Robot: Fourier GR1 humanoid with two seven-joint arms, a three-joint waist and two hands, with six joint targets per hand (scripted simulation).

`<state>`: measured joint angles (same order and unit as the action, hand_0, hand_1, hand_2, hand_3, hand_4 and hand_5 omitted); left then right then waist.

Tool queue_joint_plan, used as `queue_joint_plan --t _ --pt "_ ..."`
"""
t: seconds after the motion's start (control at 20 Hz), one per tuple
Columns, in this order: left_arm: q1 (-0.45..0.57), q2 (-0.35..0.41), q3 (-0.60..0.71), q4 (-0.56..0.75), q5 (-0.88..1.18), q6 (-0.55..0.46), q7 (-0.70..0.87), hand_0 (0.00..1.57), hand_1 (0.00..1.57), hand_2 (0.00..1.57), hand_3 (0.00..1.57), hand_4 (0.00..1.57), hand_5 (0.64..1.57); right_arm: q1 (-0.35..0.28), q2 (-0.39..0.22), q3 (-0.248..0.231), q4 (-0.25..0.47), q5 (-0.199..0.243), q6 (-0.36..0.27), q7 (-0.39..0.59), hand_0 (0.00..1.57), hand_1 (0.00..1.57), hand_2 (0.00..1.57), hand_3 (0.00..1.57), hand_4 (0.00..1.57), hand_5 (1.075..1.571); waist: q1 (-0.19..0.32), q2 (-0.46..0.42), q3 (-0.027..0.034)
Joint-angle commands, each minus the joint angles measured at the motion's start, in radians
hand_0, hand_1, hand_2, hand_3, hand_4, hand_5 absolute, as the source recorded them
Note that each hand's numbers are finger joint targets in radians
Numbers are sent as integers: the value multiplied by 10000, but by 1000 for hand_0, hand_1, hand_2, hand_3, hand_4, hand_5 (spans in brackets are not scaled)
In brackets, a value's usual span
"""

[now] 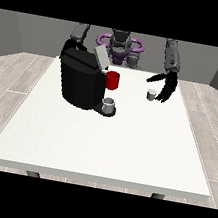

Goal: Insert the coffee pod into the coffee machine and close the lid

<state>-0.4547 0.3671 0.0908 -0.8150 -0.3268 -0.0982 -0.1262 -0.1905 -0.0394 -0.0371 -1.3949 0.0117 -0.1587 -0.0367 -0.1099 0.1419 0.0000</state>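
The coffee pod [151, 94], small and pale, stands upright on the white counter [105, 141] at about two o'clock from the counter's middle, well apart from the black coffee machine [80, 81] at ten o'clock. The machine's grey lid [101, 57] is tilted up, and a red cup [112, 80] and a grey cup [109, 105] sit at its front. The hand at the view's right [167, 87] hangs just beside the pod at its three o'clock, fingers curved and spread open, holding nothing. Another hand shows partly behind the machine.
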Motion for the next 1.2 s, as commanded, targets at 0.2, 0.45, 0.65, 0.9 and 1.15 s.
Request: queue_joint_plan --t 0.2,0.45,0.65,0.9,1.15 --pt "-367 521 -507 838 -1202 88 -533 568 568 698 414 0 1571 -134 328 184 384 226 -289 -282 0 0 0 0 515 1571 27 87 -1" --pt "-483 211 -502 1571 -1852 1294 -1069 673 673 809 551 0 1571 -45 378 284 110 146 -343 124 0 0 0 0 524 1571 -191 113 -3" --pt "-910 43 -411 1594 -2094 1989 -964 686 686 849 651 288 1571 -625 -176 -404 277 -403 225 -228 0 0 0 0 492 1571 -252 254 -2" --pt "-1292 252 -170 2292 -2401 2763 -1615 920 920 1042 829 361 1571 -666 73 -103 -166 -305 52 15 0 0 0 0 535 1571 -530 601 -5" --pt "-1143 389 -593 2624 -3043 2616 -1696 970 970 1054 793 319 1571 -381 246 -33 299 -139 -103 -482 0 0 0 0 398 1571 -307 545 -2"
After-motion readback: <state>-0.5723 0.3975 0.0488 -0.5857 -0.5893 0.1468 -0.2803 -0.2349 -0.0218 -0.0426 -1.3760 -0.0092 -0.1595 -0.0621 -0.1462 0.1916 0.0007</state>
